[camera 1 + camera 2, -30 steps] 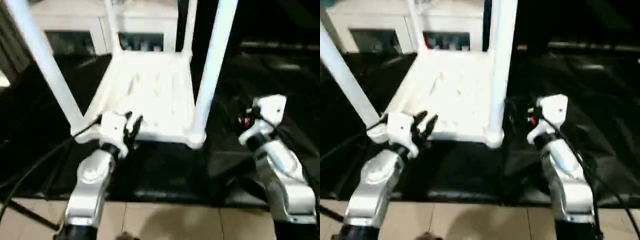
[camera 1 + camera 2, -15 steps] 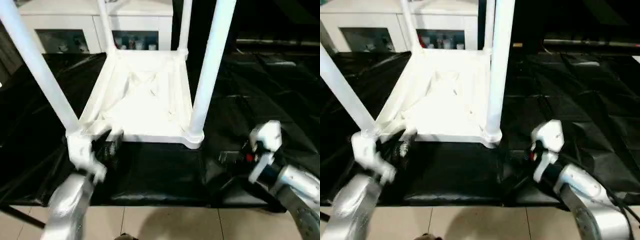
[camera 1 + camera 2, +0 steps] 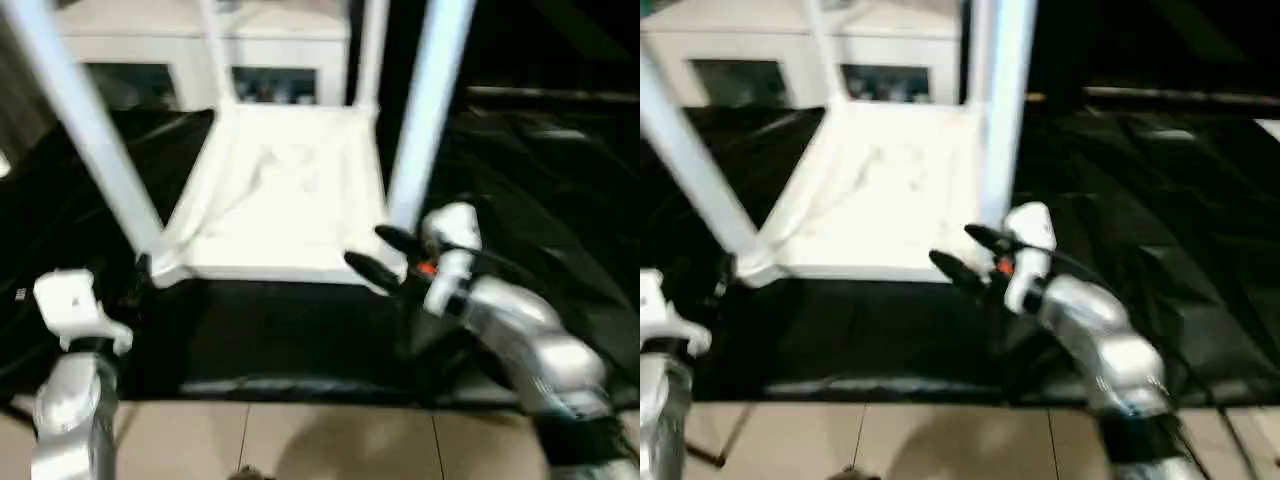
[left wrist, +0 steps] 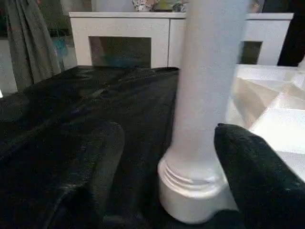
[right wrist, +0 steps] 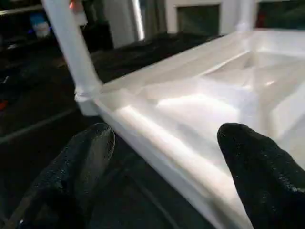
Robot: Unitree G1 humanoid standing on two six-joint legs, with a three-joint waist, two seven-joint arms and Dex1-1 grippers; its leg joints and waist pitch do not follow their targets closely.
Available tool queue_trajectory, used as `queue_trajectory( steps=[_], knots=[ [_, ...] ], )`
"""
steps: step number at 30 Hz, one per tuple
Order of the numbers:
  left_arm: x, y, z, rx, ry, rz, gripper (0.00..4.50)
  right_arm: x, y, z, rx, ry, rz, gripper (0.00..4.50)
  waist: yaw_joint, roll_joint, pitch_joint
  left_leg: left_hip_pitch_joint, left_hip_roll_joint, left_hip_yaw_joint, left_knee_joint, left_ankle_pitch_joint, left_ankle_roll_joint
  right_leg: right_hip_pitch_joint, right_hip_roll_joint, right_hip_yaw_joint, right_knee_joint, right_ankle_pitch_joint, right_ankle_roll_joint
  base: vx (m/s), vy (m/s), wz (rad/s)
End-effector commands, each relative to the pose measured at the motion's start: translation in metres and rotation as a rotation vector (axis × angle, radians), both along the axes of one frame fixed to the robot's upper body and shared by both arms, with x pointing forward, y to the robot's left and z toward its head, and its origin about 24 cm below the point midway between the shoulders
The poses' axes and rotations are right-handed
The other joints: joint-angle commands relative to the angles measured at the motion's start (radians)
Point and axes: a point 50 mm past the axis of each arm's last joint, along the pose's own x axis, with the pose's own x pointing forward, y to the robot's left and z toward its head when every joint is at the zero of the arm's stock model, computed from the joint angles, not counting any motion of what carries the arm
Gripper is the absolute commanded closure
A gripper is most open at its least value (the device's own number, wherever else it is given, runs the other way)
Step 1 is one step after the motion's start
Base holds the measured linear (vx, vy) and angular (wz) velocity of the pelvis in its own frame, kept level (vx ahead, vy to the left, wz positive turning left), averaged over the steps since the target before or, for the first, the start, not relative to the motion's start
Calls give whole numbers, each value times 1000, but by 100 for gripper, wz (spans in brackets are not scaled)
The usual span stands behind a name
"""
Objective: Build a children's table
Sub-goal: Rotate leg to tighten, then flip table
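The children's table lies upside down on the black cover, its white tabletop (image 3: 290, 200) showing the ribbed underside. Four white legs stand up from the corner sockets: near left (image 3: 90, 130), near right (image 3: 425, 110), far left (image 3: 215, 55) and far right (image 3: 372, 50). My left gripper (image 4: 167, 162) is open around the foot of the near left leg (image 4: 209, 86), one finger on each side, not touching it. My right gripper (image 3: 375, 252) is open at the near right corner, fingers pointing left. In the right wrist view the tabletop's near rim (image 5: 162, 143) runs between its fingers (image 5: 81, 167).
The black-covered work table (image 3: 300, 330) carries everything; its front edge meets a tiled floor (image 3: 330, 445). A white cabinet with glass doors (image 3: 160, 60) stands behind. A grey curtain (image 4: 28, 43) hangs at the far side in the left wrist view.
My right arm has swung left to the tabletop's near right corner, fingers now pointing left. My left arm has dropped back and outward from the near left corner.
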Motion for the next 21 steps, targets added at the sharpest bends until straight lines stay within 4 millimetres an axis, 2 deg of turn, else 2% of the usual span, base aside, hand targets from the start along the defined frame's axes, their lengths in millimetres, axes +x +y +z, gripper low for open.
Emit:
queue_trajectory(
  steps=[1,2,3,4,5,7,11,14,16,17,20,21],
  knots=[
    [8,-3,0,-10,6,-51,61,0,3,2,-8,-27,-5,61,3,4,-63,32,43,-10,-71,-134,5,21,-64,36,-61,81,-170,0,0,0],
    [19,-4,3,-26,8,-118,61,5,8,2,8,-32,2,61,1,-10,-60,27,43,-8,-74,-121,10,23,-63,34,-60,105,-173,0,0,0],
    [23,-4,4,-32,10,-144,49,7,9,2,9,-34,5,61,2,-2,-60,30,40,-7,-75,-149,3,18,-64,35,-60,77,-177,0,0,0],
    [26,-4,5,-45,19,-166,40,9,10,2,8,-38,7,61,0,-10,-62,29,41,-7,-76,-155,1,22,-66,34,-59,72,-180,0,0,0],
    [28,-4,6,-37,20,-184,24,11,10,2,6,-39,6,61,-2,-4,-59,34,45,-8,-80,-187,-20,16,-65,34,-59,51,-184,0,0,0],
    [31,-6,7,-49,21,-223,11,13,9,1,-1,-44,0,61,-4,-9,-58,33,46,-8,-82,-196,-31,21,-67,35,-59,69,-183,0,0,0],
    [39,-11,6,-27,62,-287,5,16,10,2,-6,-57,-22,61,-4,-13,-61,33,43,-4,-78,-184,-25,25,-67,37,-58,108,-189,0,0,0],
    [43,-9,4,-10,78,-260,5,17,10,2,-5,-60,-28,61,0,-12,-59,37,46,-3,-80,-205,-23,22,-68,37,-61,73,-184,0,0,0],
    [50,-4,3,13,83,-196,5,18,11,1,-4,-66,-28,61,-1,-16,-57,35,46,-3,-82,-222,-26,23,-68,37,-65,43,-178,0,0,0],
    [51,-4,5,10,76,-184,5,18,11,1,-4,-66,-30,61,0,-14,-59,38,47,-5,-83,-230,-31,23,-70,38,-63,31,-178,0,0,0],
    [54,-5,6,-8,71,-179,5,18,10,1,-5,-65,-37,61,-1,-15,-59,35,51,-5,-85,-225,-40,23,-71,36,-61,43,-185,0,0,0],
    [55,-6,6,-7,77,-174,5,19,9,0,-6,-66,-40,61,-2,-19,-59,35,50,-4,-84,-223,-38,24,-71,36,-62,46,-188,0,0,0]
  ],
)
